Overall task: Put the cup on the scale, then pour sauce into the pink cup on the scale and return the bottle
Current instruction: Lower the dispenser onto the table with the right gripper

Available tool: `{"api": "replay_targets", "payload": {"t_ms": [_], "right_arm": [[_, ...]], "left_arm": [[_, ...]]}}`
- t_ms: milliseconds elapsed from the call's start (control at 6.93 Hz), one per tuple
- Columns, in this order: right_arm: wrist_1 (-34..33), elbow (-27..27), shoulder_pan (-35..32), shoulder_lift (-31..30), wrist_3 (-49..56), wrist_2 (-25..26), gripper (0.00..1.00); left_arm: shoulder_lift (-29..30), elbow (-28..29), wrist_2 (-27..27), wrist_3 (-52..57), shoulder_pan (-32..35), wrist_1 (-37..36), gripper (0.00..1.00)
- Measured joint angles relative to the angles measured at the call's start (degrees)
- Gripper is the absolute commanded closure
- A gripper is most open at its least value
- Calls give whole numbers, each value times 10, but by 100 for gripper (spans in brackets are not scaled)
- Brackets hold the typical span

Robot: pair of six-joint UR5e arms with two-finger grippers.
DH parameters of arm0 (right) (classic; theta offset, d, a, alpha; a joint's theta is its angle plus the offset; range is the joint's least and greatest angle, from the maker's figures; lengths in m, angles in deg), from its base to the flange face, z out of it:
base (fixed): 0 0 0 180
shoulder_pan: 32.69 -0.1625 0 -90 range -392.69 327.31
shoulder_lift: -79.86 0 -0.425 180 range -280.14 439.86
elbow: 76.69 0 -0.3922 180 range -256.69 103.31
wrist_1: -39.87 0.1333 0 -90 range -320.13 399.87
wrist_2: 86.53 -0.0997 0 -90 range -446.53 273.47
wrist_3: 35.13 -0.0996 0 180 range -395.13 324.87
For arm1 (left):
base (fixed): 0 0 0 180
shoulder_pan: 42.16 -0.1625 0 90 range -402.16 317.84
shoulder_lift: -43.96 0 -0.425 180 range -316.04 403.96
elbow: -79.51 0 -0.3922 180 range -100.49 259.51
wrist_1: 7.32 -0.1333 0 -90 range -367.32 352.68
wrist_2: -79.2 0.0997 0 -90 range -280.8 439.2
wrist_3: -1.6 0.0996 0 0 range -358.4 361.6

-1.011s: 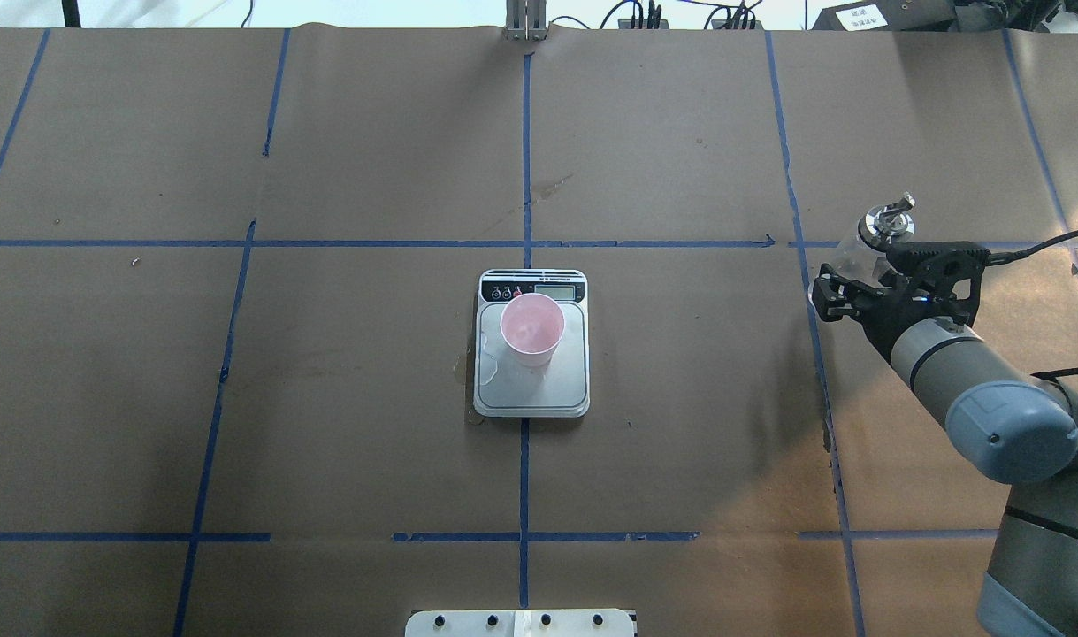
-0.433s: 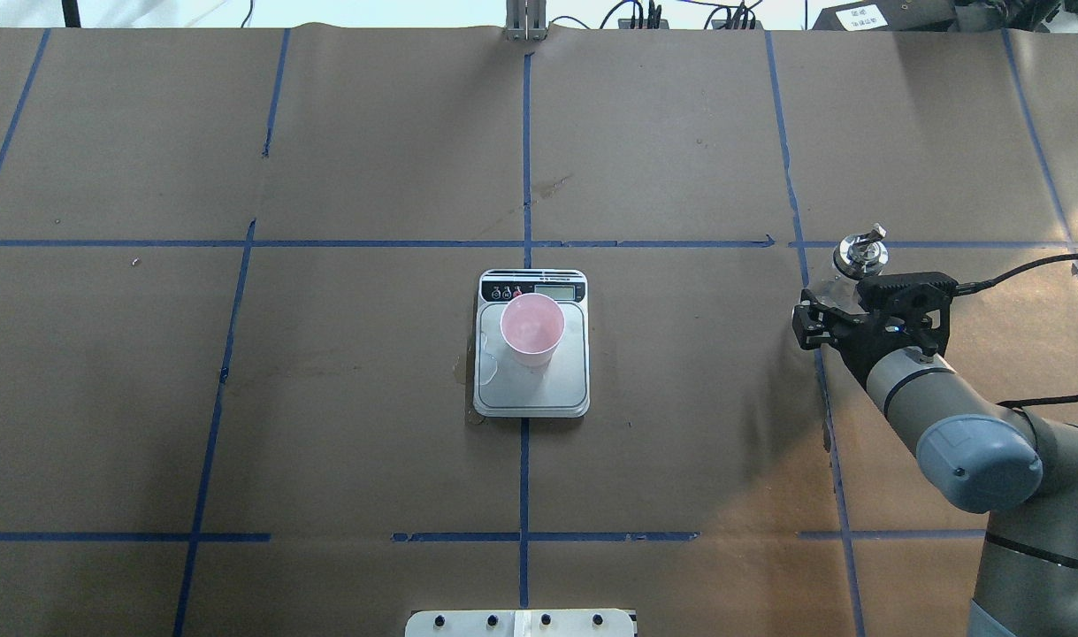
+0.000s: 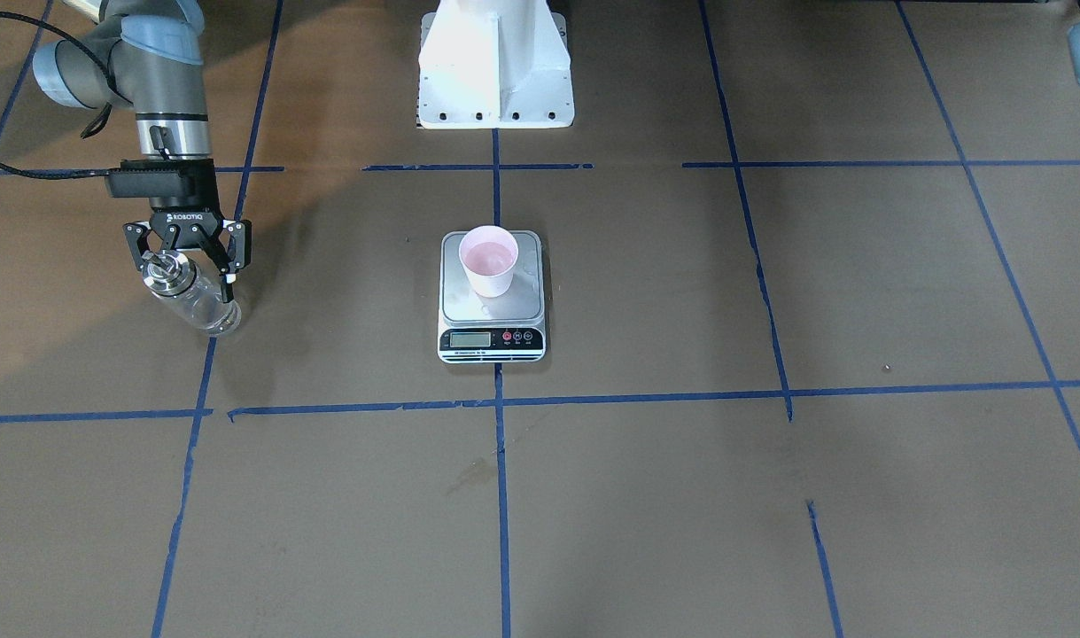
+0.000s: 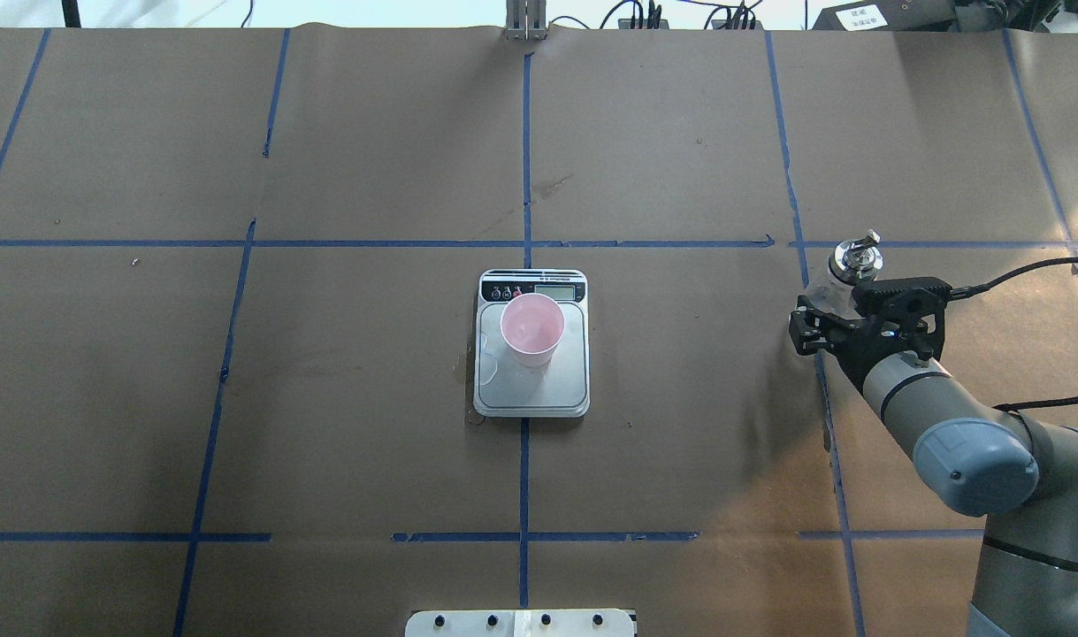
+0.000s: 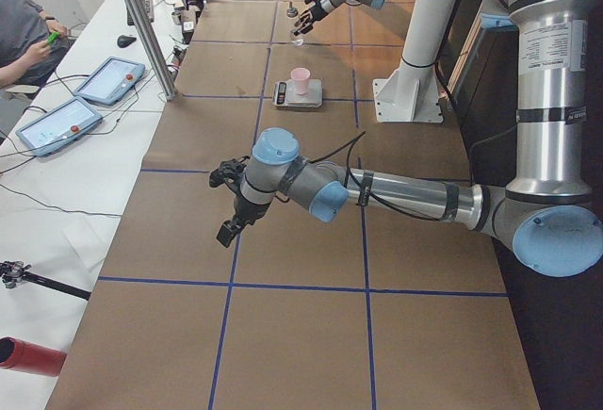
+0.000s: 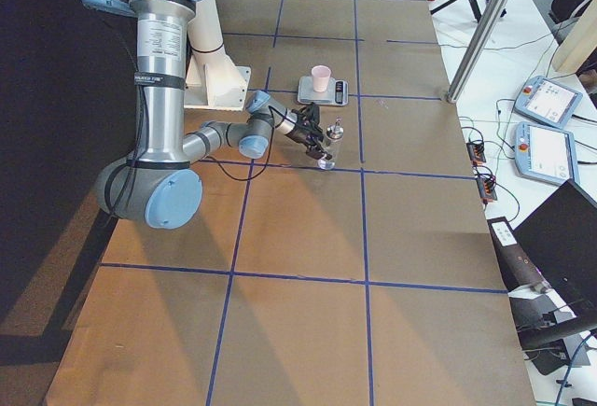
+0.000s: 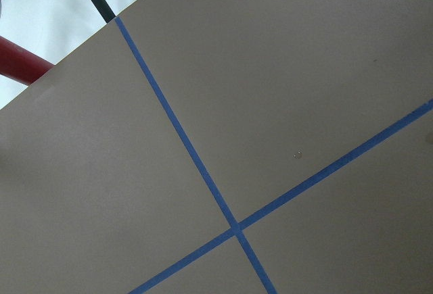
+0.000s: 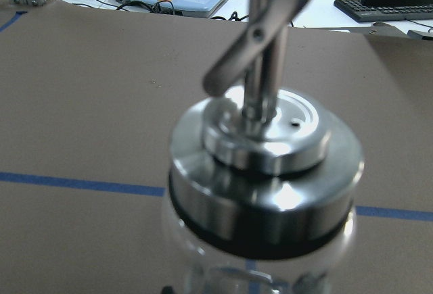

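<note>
Bottle lower, nearer, inside right pincer

Grey arms, blue joint caps, black fingers, marking seemingly ROBOTIQ

From my seat the overhead feed is sharp and evenly lit, with a warm orange cast on the table paper beside the right arm. The scale platform gives back a pale sheen. On the right wrist camera the bottle crowds the lens, its spout blurred and its metal collar glinting. The right-side view falls into deep shadow along its left edge.
</note>
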Motion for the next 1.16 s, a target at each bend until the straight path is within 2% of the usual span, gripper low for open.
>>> {"api": "replay_targets", "payload": {"t_ms": [144,433,578,722,1155], "right_arm": [[0,0,0,-1,0,-2,59],[0,1,0,-3,0,-7,32],[0,1,0,-4,0,-8,12],[0,1,0,-5,0,-8,0],[0,-2,-1,-5,1,-14,0]], "left_arm": [[1,-1,0,0,0,0,0],[1,-1,1,0,0,0,0],[1,-2,1,0,0,0,0],[2,-1,1,0,0,0,0],[3,1,1,0,0,0,0]]}}
